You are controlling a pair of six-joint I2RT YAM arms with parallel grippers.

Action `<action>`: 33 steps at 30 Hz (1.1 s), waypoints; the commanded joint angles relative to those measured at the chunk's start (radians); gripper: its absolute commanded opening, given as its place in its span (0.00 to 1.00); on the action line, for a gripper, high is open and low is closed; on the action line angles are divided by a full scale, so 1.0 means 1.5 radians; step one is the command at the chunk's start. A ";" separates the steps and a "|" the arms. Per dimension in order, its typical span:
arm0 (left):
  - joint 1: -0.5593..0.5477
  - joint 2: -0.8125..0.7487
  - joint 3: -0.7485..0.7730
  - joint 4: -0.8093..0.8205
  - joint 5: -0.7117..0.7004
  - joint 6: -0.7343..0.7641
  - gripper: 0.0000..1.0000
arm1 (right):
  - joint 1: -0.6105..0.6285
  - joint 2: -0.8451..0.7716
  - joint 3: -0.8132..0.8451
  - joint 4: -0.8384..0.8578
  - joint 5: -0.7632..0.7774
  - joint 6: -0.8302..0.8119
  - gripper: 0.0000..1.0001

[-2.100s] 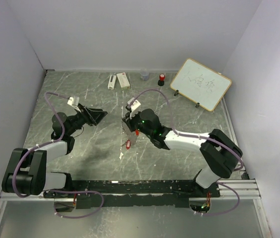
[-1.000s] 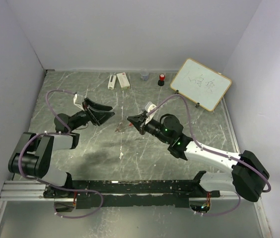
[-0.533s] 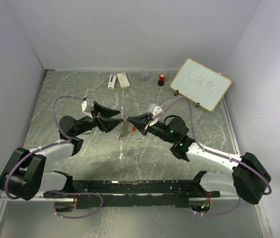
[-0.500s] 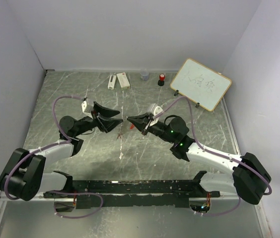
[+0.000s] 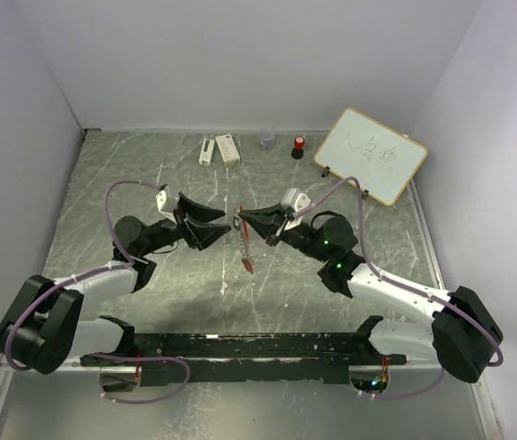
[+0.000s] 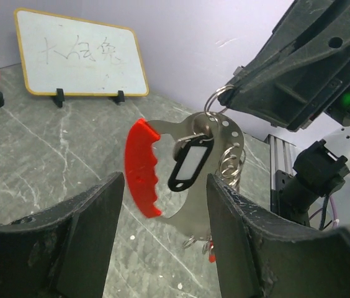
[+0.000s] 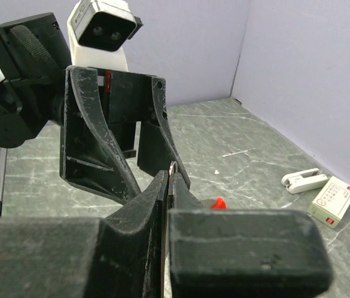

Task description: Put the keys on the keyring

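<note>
My left arm swung inward and my right arm rose since earlier, tips now nearly meeting. My right gripper (image 5: 240, 216) is clenched on a silver ring of the keyring (image 5: 245, 249), which dangles above the surface (image 5: 148, 174), left of the whiteboard (image 5: 370, 156). My left gripper (image 5: 225, 225) is released, jaws spread just beside the keyring.

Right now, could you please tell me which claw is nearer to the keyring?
Right. The right claw is shut on the keyring's top, holding it in the air. The left claw is open and faces it from close by, apparently without touching it.
</note>
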State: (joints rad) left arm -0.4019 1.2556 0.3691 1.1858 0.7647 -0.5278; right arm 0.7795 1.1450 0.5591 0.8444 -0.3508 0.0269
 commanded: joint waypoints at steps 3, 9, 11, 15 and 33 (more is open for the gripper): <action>-0.022 0.002 0.008 0.000 -0.016 0.023 0.66 | -0.027 -0.012 -0.011 0.065 -0.037 0.030 0.00; -0.025 0.002 0.008 -0.007 -0.022 0.029 0.66 | -0.044 -0.007 -0.014 0.076 -0.058 0.045 0.00; -0.026 0.004 0.009 -0.006 -0.023 0.031 0.66 | -0.046 -0.005 -0.015 0.079 -0.063 0.048 0.00; -0.026 0.007 0.007 -0.001 -0.023 0.028 0.66 | -0.052 -0.003 -0.015 0.085 -0.071 0.054 0.00; -0.041 0.045 0.025 0.042 -0.018 0.009 0.66 | -0.067 0.009 -0.016 0.105 -0.097 0.072 0.00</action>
State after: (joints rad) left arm -0.4458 1.3060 0.3691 1.1854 0.7372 -0.5087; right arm 0.6888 1.1549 0.5407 0.9386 -0.4839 0.1238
